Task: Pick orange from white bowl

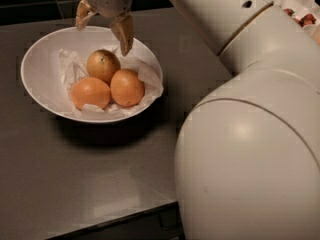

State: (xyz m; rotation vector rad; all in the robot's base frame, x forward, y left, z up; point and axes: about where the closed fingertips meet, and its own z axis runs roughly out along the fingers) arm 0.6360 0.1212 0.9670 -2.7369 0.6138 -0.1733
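Though clear of the orange (103,65), tool (103,36), fingers (124,33) apart, above white bowl (37,71).

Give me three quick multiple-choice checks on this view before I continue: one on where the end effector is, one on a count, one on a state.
1. Where is the end effector?
A. Above the far side of the white bowl
B. Inside the bowl, pressed onto a fruit
C. Off to the right, away from the bowl

2. How many round fruits lie in the bowl?
A. Two
B. Three
C. Five

3. What state is the end effector in?
A. Shut on a fruit
B. Shut, holding nothing
C. Open, holding nothing

Answers:
1 A: its fingers hang over the far rim, just above the duller orange.
2 B: the duller orange lies behind two brighter oranges.
3 C: the fingers are spread apart and grip nothing.
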